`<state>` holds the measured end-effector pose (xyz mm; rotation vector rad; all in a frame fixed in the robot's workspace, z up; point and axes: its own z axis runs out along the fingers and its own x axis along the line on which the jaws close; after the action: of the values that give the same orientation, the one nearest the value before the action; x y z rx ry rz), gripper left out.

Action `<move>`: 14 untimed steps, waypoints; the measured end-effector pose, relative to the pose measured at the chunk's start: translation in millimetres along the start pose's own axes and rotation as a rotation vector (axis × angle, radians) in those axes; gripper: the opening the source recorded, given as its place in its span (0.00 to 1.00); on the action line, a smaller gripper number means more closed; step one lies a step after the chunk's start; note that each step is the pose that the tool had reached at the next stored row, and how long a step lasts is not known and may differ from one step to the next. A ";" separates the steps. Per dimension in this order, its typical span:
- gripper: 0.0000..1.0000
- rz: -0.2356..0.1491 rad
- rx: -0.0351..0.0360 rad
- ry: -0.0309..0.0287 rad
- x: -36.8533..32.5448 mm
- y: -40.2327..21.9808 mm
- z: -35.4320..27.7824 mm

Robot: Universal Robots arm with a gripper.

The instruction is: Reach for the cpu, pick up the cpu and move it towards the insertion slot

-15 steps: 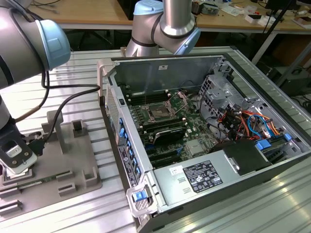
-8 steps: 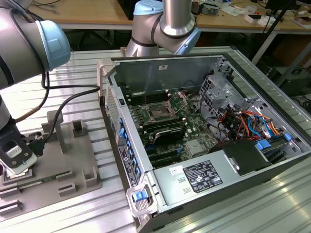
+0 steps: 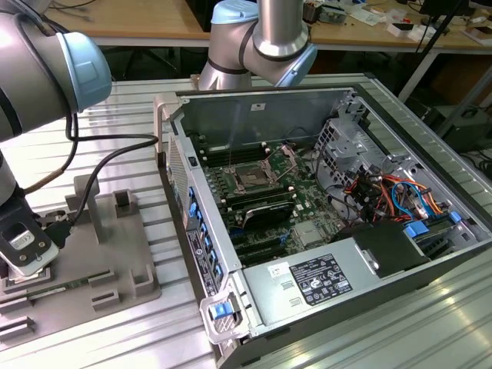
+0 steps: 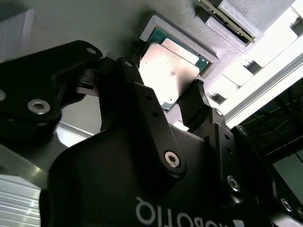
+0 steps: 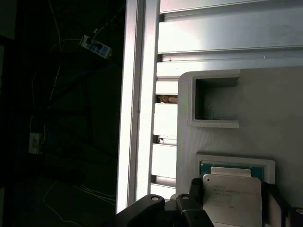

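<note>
Light-brown wooden workbenches (image 3: 138, 19) are standing along the back, while bright light is glinting off the ribbed silver aluminium tabletop (image 3: 430, 323) in front.

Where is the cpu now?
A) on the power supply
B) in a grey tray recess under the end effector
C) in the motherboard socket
B: the first wrist view shows the cpu lying in a recess of the grey tray, the end effector just above it.

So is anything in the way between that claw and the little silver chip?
Nothing visible. The gripper hangs right over the cpu, open and straddling it. The cpu lies uncovered in its recess in the grey tray.
</note>
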<state>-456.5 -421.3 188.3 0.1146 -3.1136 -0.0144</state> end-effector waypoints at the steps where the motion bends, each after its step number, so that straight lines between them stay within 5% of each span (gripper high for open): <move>1: 0.59 0.000 0.0007 -0.0001 -0.2 0.0 0.1; 10: 0.55 0.008 0.0124 0.0010 -1.4 -0.1 -0.2; 14: 0.55 0.008 0.0131 0.0010 -1.3 -0.1 -5.9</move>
<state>-455.0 -421.3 194.2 0.1027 -3.1135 0.0061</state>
